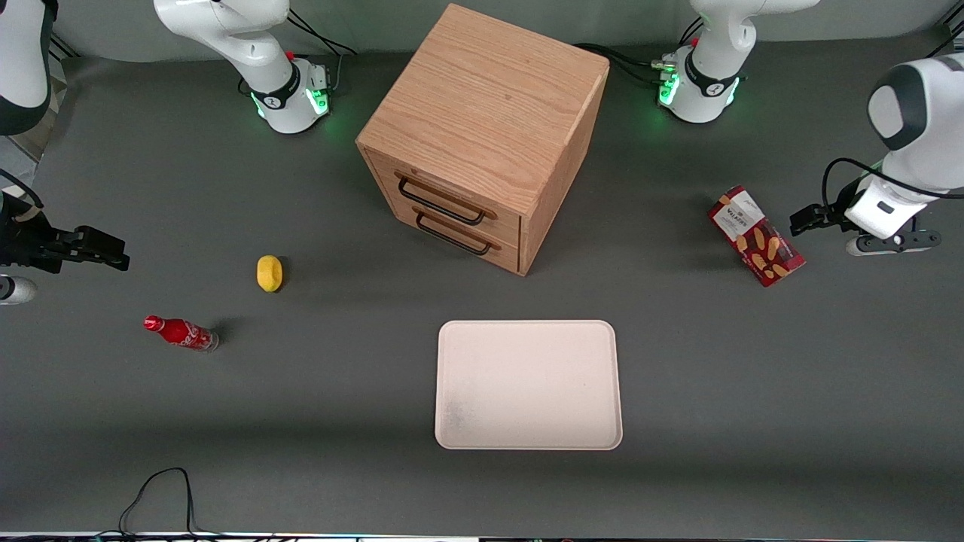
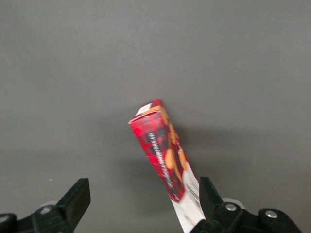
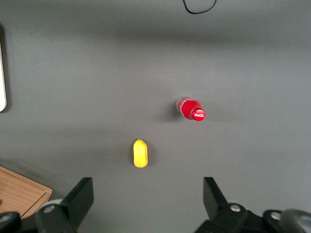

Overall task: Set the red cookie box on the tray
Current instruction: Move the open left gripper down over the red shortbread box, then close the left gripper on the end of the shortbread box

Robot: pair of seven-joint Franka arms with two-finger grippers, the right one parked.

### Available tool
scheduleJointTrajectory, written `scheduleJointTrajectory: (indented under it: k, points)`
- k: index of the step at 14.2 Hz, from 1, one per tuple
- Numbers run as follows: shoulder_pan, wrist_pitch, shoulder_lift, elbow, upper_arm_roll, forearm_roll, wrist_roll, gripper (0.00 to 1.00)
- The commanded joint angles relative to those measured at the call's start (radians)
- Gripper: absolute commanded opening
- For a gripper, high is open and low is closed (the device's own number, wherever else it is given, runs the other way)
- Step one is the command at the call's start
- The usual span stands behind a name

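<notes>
Grey tabletop inspected: your gripper (image 2: pixel 141 204), fingers spread and holding nothing, hangs just beside the red cookie box (image 1: pixel 755 235), which lies flat toward the working arm's end, well apart from the tray (image 1: pixel 527 440), its long axis running aslant between the fingers.

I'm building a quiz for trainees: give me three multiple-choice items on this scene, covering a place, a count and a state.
1. Where is the cookie box?
A. on the tray
B. on the table beside the end effector
C. on the cabinet

2. How many handles show on the cabinet front?
A. one
B. two
C. four

3. What state is the end effector in?
A. open, holding nothing
B. shut on the box
C. shut on the bottle

Answers:
1. B, the box lies on the table and the tray is bare.
2. B, one on each drawer.
3. A, its fingers stand apart, clamping nothing.
</notes>
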Motion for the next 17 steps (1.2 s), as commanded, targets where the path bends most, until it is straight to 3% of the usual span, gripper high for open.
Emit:
scheduleJointTrajectory:
  k: [1,6,8,9,10,13,17]
  points:
    - [-0.008,0.119,0.026,-0.088,0.016,-0.003,-0.098,0.99]
    - [-0.042,0.17,0.116,-0.094,0.015,-0.008,-0.27,0.98]
    - [-0.063,0.211,0.178,-0.094,0.015,-0.076,-0.281,0.93]
    - [-0.072,0.225,0.198,-0.094,0.015,-0.116,-0.281,0.83]
    - [-0.08,0.227,0.212,-0.093,0.015,-0.132,-0.281,0.66]
    - [-0.083,0.201,0.219,-0.089,0.015,-0.133,-0.279,0.0]
    - [-0.085,0.107,0.212,-0.044,0.013,-0.132,-0.273,0.0]
